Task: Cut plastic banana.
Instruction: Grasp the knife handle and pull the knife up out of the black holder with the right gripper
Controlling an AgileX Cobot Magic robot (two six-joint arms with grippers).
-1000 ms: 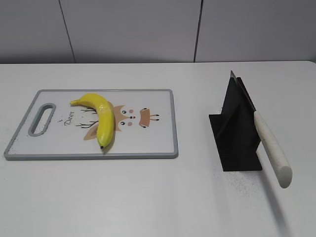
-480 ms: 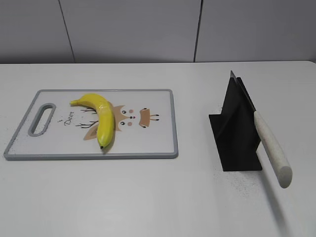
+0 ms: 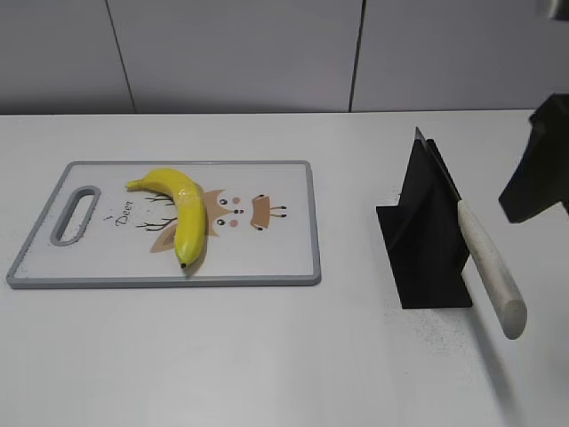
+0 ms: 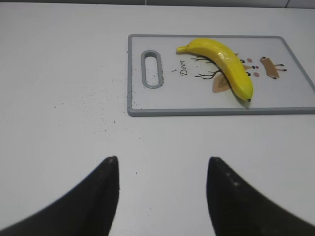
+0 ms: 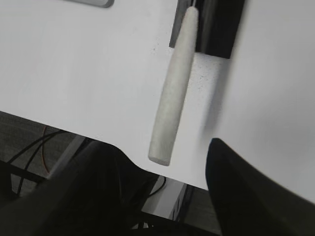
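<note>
Newly entering at the right edge: your right hand (image 5: pixel 162 196), absent a second ago, now hanging spread and empty over the knife (image 3: pixel 484 258). Nothing else is shifting.

Banana (image 3: pixel 181 212): lying whole on the cutting board (image 3: pixel 284 258), left part of the counter (image 3: pixel 267 356), stem toward the handle slot.

Knife: sitting in the black stand (image 3: pixel 425 245), handle jutting toward you, untouched.

Left hand (image 4: pixel 162 189): hovering spread and empty, short of the board.

Progress: you are barely starting; picking up the knife and cutting both remain.
</note>
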